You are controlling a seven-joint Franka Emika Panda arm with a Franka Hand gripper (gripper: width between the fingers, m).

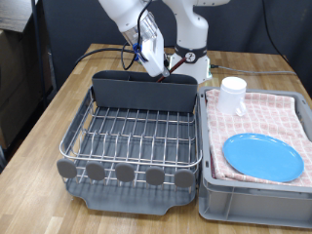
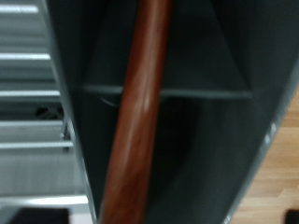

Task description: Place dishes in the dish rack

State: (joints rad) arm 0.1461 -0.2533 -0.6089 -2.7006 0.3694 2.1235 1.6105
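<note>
My gripper (image 1: 153,54) hangs over the tall grey utensil compartment (image 1: 146,93) at the back of the dish rack (image 1: 68,146). It is opening to let go of the reddish-brown wooden spoon (image 1: 168,66), which slants down towards the compartment. In the wrist view the spoon handle (image 2: 135,121) runs down into the dark compartment (image 2: 206,56), with the silver rack wires (image 2: 28,75) beside it; my dark fingertips show at the bottom corners there. The light-blue plate (image 1: 263,156) and the white mug (image 1: 232,95) lie on the pink checked cloth at the exterior view's right.
The grey bin (image 1: 253,200) lined with the checked cloth (image 1: 278,112) stands against the rack's right side. Grey round discs (image 1: 125,174) line the rack's front edge. The robot base (image 1: 192,63) and black cables stand behind the rack on the wooden table (image 1: 39,117).
</note>
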